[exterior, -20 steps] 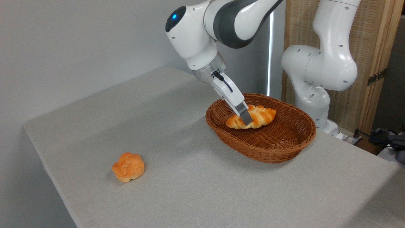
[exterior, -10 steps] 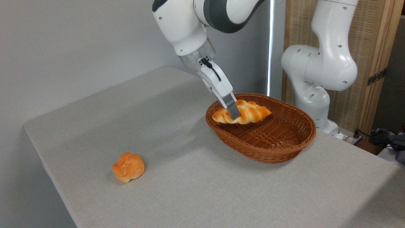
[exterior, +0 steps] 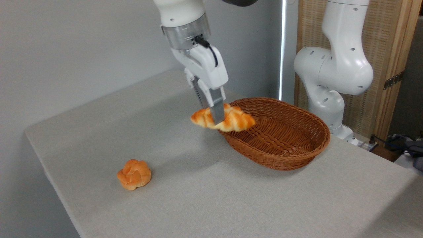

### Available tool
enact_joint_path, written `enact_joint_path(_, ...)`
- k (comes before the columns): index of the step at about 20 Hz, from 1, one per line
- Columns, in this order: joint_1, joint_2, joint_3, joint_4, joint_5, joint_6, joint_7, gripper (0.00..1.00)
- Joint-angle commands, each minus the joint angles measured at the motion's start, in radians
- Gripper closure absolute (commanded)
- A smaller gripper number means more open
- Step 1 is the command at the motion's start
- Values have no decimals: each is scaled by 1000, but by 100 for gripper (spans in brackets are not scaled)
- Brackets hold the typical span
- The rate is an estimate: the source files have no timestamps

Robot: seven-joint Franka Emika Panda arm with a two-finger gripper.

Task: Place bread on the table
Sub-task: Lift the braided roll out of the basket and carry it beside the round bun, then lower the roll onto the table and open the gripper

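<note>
The bread [exterior: 236,120], a long golden-orange braided loaf with pointed ends, hangs in the air over the left rim of the wicker basket [exterior: 290,155]. My gripper [exterior: 215,119] is shut on its middle, fingers pointing down, one grey finger [exterior: 217,109] across the loaf's front. The loaf's left tip juts out past the basket above the table [exterior: 205,185], a broad surface under light grey-beige cloth. The loaf touches neither basket nor table.
A small round knotted orange roll [exterior: 134,174] lies on the cloth at the front left. The arm's white base [exterior: 333,76] stands behind the basket at the right. A wooden screen and cables sit beyond the table's right edge.
The gripper has lifted the bread out of the basket and carried it left, from the basket's inside to above its left rim. The wrist has turned more upright.
</note>
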Motion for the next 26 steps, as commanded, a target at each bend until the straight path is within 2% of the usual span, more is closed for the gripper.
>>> enact_joint_path(1,-3,116,32,61,-11,106,6,58)
enact_joint_path(4,3,190,49,97,-11,198,3,58)
enact_joint_path(9,4,255,71,142,-8,290,9,56)
enact_joint_path(14,4,295,71,142,-5,370,7,28)
enact_joint_path(17,4,301,68,140,-3,373,9,24)
enact_joint_path(19,4,304,66,140,-3,373,10,19)
enact_joint_path(20,3,305,66,142,-3,375,10,12)
enact_joint_path(26,3,302,63,142,-5,373,3,0)
